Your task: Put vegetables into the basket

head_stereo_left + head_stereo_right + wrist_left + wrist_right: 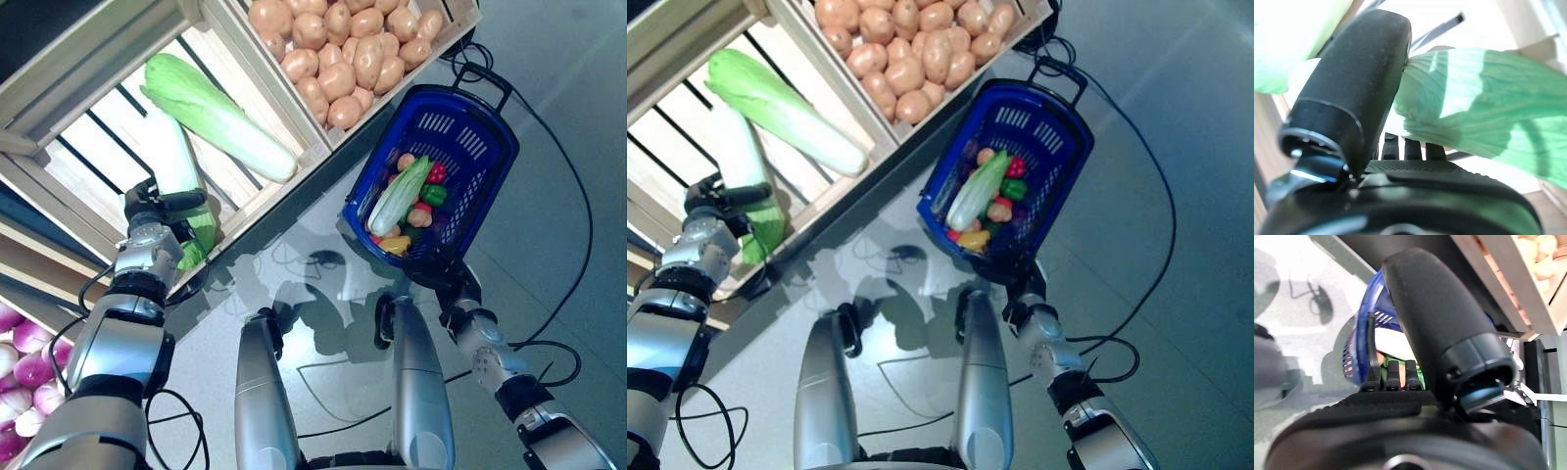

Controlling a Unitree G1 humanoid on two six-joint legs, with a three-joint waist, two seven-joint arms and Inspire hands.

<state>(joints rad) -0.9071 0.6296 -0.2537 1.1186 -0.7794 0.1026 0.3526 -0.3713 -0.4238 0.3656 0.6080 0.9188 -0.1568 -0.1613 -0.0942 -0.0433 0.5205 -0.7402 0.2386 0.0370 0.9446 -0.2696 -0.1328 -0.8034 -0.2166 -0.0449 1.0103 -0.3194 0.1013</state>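
This looks like a shop, a greengrocer's corner. Slatted wooden display crates (245,93) run along the far side, one heaped with potatoes (348,54), the next holding long pale-green cabbages (220,117). Purple onions (24,377) sit piled at the near left, and a blue plastic shopping basket (436,171), loaded with mixed vegetables, stands on a smooth grey floor (549,88).

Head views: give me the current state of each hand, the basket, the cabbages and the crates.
left hand: closing on the near cabbage in the slatted crate.
right hand: open at the blue basket.
blue basket: part filled with mixed vegetables.
far cabbage: lying untouched in the slatted crate.
potato crate: full of potatoes.
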